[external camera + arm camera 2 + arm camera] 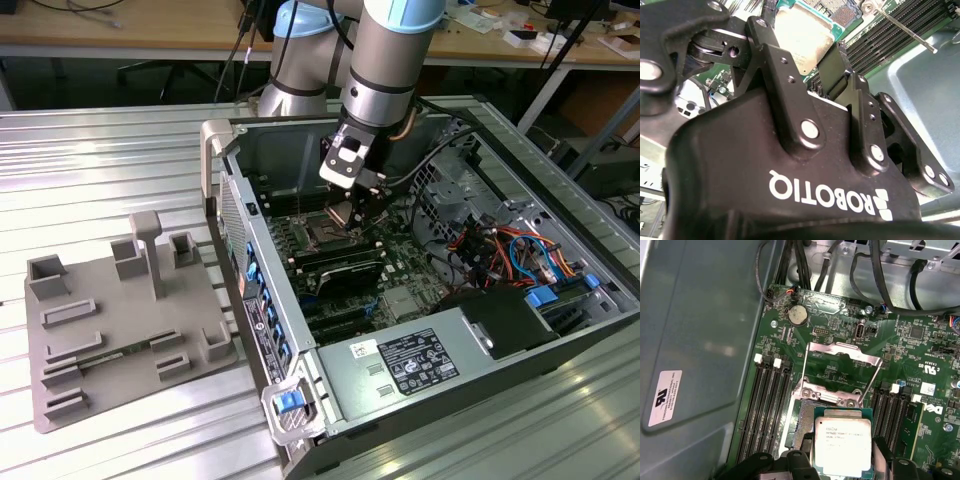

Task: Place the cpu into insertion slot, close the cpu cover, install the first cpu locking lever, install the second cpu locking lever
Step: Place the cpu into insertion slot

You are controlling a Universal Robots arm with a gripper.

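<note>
**Gripper clamps the cpu over the open socket**

The gripper (801, 42) is closed on the cpu (842, 441), with its black fingers (832, 75) pressing on opposite edges and the chip's silver top facing up. The chip hangs just over the insertion slot (840, 12); I cannot tell whether they touch. Just beyond it, the cpu cover (840, 349) is swung open on its hinge. All of this is inside the open computer case (255, 300), which lies on the ribbed metal worktop (120, 160).

Silver-topped cpu (842, 442) over insertion slot (840, 11); cpu cover (842, 348) open.
</note>
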